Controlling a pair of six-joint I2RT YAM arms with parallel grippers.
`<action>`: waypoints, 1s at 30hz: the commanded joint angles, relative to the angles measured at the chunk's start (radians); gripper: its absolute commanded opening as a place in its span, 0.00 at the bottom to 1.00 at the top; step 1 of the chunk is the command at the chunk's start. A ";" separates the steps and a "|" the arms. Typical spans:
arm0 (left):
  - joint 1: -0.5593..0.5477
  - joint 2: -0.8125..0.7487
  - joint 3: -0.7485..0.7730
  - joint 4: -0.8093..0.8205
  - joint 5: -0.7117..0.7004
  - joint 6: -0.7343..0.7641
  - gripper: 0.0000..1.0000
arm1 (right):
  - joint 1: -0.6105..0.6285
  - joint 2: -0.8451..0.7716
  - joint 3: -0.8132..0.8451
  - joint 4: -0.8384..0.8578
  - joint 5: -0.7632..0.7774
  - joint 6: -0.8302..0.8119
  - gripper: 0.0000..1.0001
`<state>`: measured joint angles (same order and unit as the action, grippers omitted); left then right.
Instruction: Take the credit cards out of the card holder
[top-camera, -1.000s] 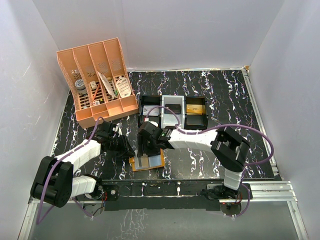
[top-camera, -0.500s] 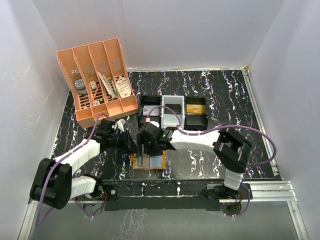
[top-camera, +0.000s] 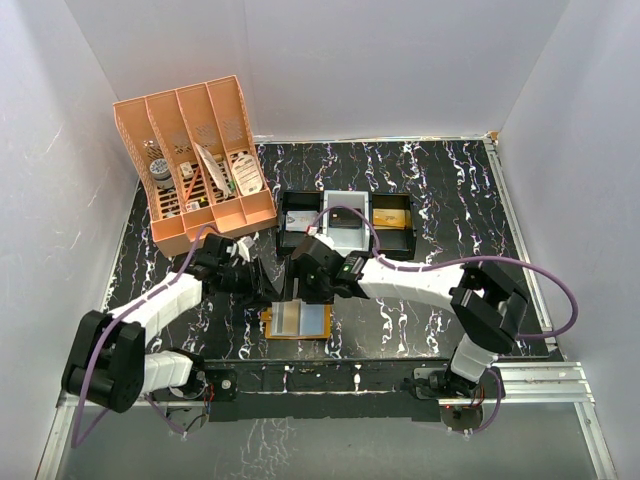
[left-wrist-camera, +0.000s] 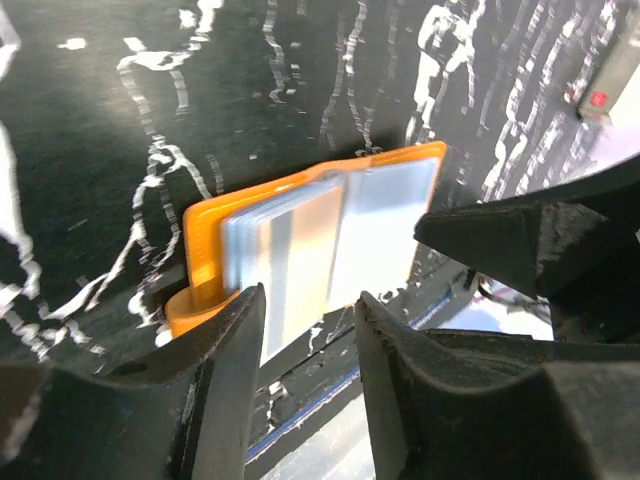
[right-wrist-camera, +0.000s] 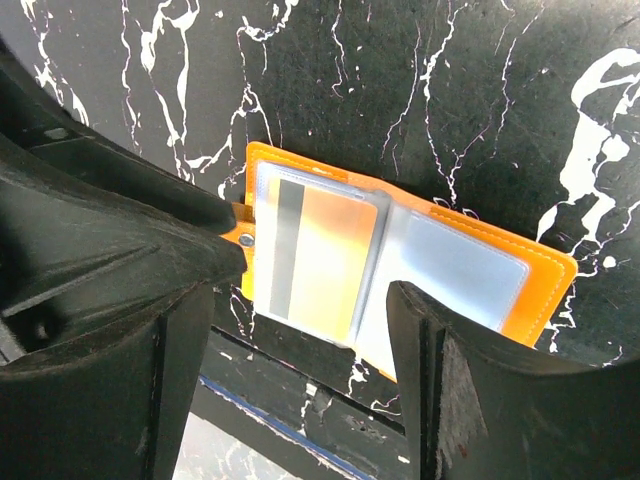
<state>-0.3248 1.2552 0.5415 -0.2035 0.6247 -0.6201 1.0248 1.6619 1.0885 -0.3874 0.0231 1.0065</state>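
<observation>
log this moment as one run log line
card holder: open flat on table | credit cards: inside | left tool: open, over it | right tool: open, over it

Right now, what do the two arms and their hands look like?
Both arms match: the left arm and right arm have white shells between chunky black joints, each trailed by a looping purple cable. The left hand and right hand are plain matte black with wedge-shaped tips.

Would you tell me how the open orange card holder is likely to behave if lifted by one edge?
The card holder lies open with a centre fold, so it would probably hinge and flop rather than lift stiffly. It looks glossy inside, so the striped card may slide out.
</observation>
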 joint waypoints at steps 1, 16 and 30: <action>-0.005 -0.113 0.050 -0.169 -0.253 -0.075 0.42 | 0.002 0.033 0.065 -0.002 0.023 -0.024 0.68; -0.001 -0.289 0.057 -0.364 -0.625 -0.237 0.68 | 0.073 0.251 0.278 -0.203 0.153 -0.029 0.66; 0.001 -0.341 0.022 -0.333 -0.563 -0.226 0.67 | 0.097 0.314 0.291 -0.234 0.165 -0.028 0.55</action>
<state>-0.3283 0.9424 0.5648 -0.5323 0.0353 -0.8490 1.1137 1.9778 1.4078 -0.6392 0.1833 0.9684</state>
